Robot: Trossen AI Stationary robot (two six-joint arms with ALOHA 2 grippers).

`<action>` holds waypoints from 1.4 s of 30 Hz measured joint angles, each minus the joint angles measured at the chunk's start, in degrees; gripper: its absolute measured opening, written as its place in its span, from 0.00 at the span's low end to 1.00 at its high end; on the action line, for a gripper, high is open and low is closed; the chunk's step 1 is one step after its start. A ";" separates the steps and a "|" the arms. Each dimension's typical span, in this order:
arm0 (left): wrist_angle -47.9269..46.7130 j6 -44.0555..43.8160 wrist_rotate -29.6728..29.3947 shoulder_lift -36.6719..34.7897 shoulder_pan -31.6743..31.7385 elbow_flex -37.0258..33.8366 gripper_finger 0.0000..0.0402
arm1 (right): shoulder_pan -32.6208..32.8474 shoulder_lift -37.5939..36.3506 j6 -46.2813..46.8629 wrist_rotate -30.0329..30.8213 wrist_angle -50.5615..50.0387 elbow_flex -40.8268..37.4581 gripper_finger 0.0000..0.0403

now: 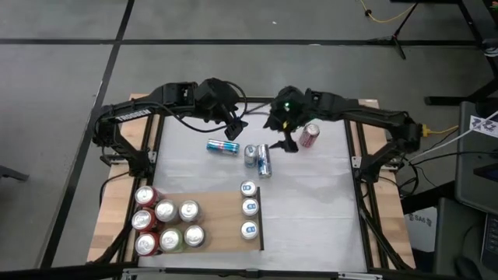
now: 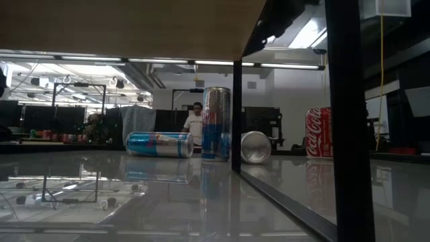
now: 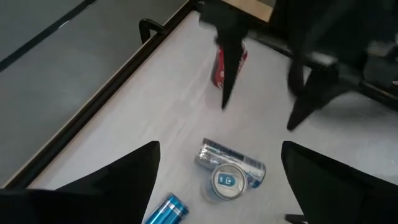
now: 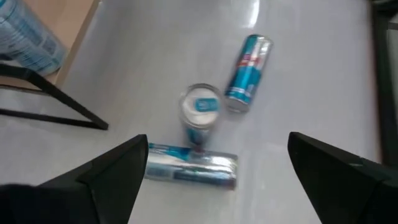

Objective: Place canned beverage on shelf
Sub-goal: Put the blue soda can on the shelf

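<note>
Ten cans [image 1: 167, 225] stand on the shelf [image 1: 222, 218]; four [image 1: 257, 155] are beyond.

low view: flat light-brown wood-grain shelf panel [image 2: 121, 27] seen only from underneath, cut off at 12 o'clock edge, cans on it hidden. red cola can [image 2: 318, 132] at 3 o'clock half hidden behind black vertical frame post [image 2: 348, 121]. person in white top [image 2: 195, 121] far off, too small to tell more. left wrist view: standing red can [image 3: 229, 62] partly covered by other arm's dark finger [image 3: 229, 68], label blurred.
</note>
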 joint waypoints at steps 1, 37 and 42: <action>-0.02 0.00 0.06 0.00 0.00 0.00 0.82 | 0.63 0.72 0.00 -0.02 0.06 0.00 0.93; 11.62 -0.54 7.52 0.04 6.88 -27.46 0.82 | -2.56 -3.84 6.81 12.83 -3.73 -17.30 0.93; 16.91 -3.05 7.54 0.04 6.99 -31.75 0.82 | -2.45 -6.98 10.85 8.23 16.11 -24.74 0.93</action>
